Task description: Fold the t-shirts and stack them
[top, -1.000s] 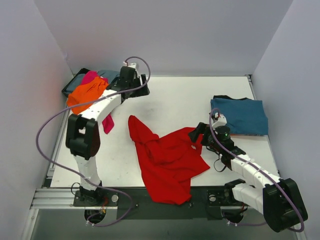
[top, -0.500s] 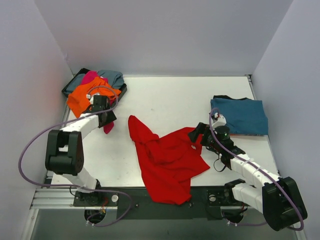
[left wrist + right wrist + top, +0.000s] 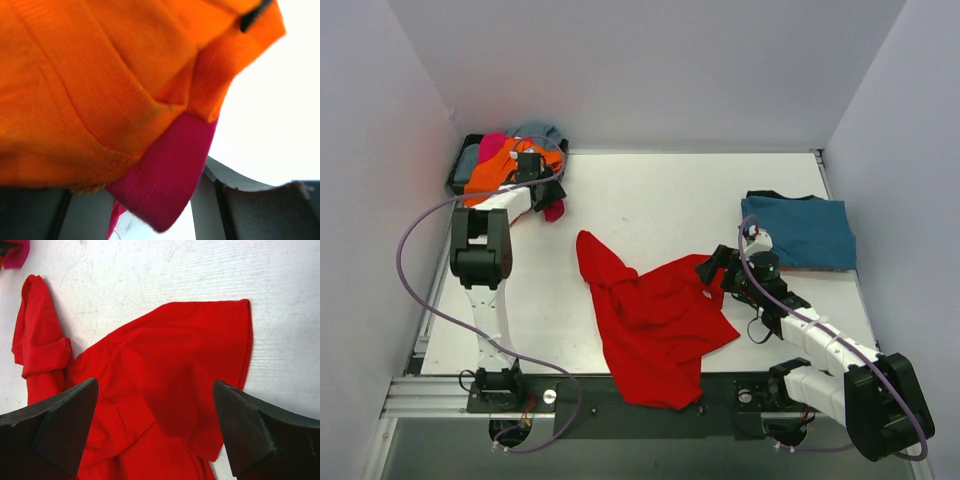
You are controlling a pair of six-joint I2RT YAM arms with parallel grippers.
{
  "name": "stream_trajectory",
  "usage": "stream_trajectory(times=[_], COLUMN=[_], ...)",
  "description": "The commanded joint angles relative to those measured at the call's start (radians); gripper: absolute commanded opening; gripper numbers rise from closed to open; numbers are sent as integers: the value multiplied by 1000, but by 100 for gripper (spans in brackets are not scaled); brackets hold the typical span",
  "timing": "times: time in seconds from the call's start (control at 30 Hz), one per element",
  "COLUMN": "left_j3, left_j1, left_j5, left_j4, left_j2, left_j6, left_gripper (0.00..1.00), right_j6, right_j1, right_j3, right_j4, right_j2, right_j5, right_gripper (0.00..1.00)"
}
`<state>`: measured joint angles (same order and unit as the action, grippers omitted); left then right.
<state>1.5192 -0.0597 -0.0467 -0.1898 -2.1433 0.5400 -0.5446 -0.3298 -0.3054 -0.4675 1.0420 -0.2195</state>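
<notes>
The bright red t-shirt [image 3: 655,315] lies crumpled at the front middle of the table, also in the right wrist view [image 3: 165,375]. My right gripper [image 3: 713,270] is open just above its right edge, jaws wide over the cloth [image 3: 155,385], holding nothing. A folded teal blue t-shirt [image 3: 800,230] lies at the right. My left gripper [image 3: 538,178] is at the back-left pile, jaws apart, under the orange t-shirt [image 3: 100,85] with a magenta pink flap [image 3: 170,175] hanging between the fingers.
The pile sits in a dark bin [image 3: 458,178] at the back left, with orange [image 3: 500,178], magenta [image 3: 554,208] and grey-blue [image 3: 545,133] cloth. A black shirt edge [image 3: 770,195] shows under the teal one. Grey walls stand on three sides.
My left arm swung in toward the front, then back out to the pile. The magenta flap moved back toward the bin with it. The right arm and red shirt have not moved.
</notes>
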Motion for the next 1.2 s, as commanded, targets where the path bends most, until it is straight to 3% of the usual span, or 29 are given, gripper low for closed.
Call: stream_trajectory(times=[0.0,0.17,0.3,0.4,0.5,0.63,0.83,1.03,1.17], left_j3=[212,291,26,-56,-137,-249,-477,-577,-637], left_j1=[31,12,-60,-109,-199,-307,-414,-482,-525], left_j5=[106,197,168,142,65,-36,-7,-16,8], left_j4=[24,-43,10,-29,-98,-161,-82,-80,-22], left_j2=[-107,-116,109,261,396,534,727,801,819], left_j6=[-26,-38,-80,-89,-98,-68,-17,-49,-90], left_gripper=[63,66,75,84,85,85,77,77,77], right_j6=[12,14,15,14,9,3,-15,-18,-17], right_j1=[-6,-6,-6,-8,-8,-11,-37,-46,-48], right_j3=[-41,-40,-47,-55,-75,-74,-84,-86,-135], right_j4=[-26,-29,-22,-14,27,50,196,225,250], right_j2=[10,13,18,33,50,46,30,55,133], right_j5=[-4,-7,-7,-6,6,6,117,131,109], right_gripper=[92,92,92,92,91,82,74,59,29])
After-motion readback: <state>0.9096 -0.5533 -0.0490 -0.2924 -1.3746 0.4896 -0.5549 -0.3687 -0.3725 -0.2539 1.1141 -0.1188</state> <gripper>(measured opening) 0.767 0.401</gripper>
